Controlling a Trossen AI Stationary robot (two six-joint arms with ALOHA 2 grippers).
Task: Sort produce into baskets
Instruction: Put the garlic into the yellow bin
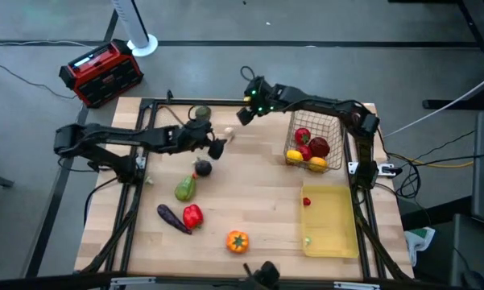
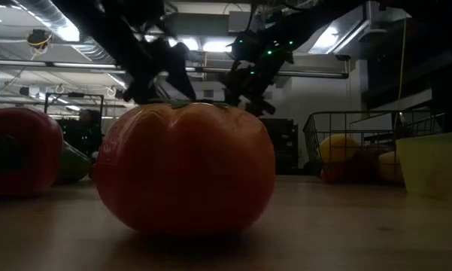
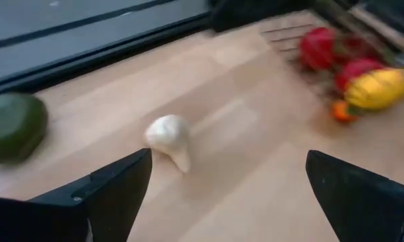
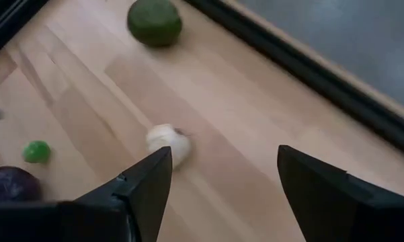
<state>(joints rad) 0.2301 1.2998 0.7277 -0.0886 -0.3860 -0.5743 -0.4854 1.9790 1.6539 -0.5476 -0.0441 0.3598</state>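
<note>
Overhead, tabletop-level and two wrist cameras, both wrists near garlic (image 3: pixel 168 138).

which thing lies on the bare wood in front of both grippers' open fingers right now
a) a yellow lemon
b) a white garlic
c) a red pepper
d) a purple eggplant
b: the white garlic lies loose on the table, ahead of the left gripper in the left wrist view and ahead of the right gripper in the right wrist view, both with fingers apart and nothing held.

Garlic (image 1: pixel 229 133) lies between both arms (basket (image 1: pixel 332 127) right of it).
</note>
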